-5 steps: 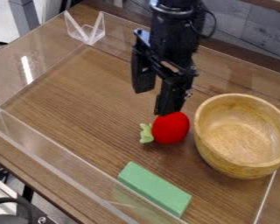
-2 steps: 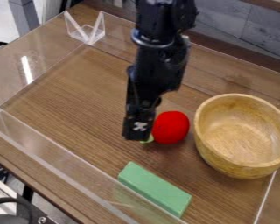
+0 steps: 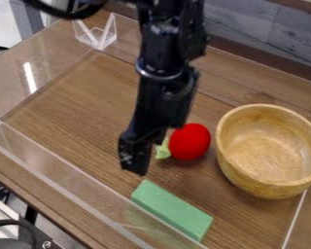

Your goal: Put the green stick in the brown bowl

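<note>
Camera view: nearest, the green stick lies flat on the wooden surface. Just beyond, at its 11 o'clock, the end effector hangs wide open, empty. Farther, at 2 o'clock, sits the brown bowl.

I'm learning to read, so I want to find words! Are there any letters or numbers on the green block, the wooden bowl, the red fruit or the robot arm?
None: no letters, numbers or signs can be read anywhere.
Flat mint-green rectangular stick: plain.
Round light-brown wooden bowl: only wood grain.
Round red fruit: plain.
Black robot gripper: no label visible.
</note>
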